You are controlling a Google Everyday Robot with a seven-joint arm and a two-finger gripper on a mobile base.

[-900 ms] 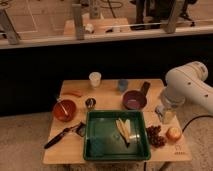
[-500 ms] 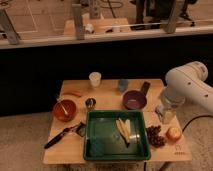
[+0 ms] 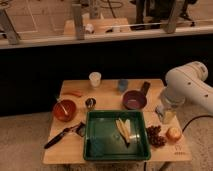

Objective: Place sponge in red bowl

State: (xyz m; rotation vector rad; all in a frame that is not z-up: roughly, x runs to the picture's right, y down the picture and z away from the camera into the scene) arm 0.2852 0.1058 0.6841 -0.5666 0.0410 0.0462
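Note:
The red bowl (image 3: 65, 110) sits at the table's left side with a pale stick-like utensil inside. A small teal block that looks like the sponge (image 3: 96, 146) lies in the front left corner of the dark green tray (image 3: 117, 156). It is hard to make out against the tray. My gripper (image 3: 165, 115) hangs from the white arm (image 3: 187, 85) over the table's right side. It is right of the purple bowl (image 3: 134, 100) and far from both the sponge and the red bowl.
The tray also holds a pale yellow item (image 3: 125, 130). A white cup (image 3: 94, 79), blue cup (image 3: 123, 85), dark object (image 3: 145, 88), small metal cup (image 3: 90, 103), black utensil (image 3: 62, 135), grapes (image 3: 155, 135) and an orange fruit (image 3: 173, 133) are on the table.

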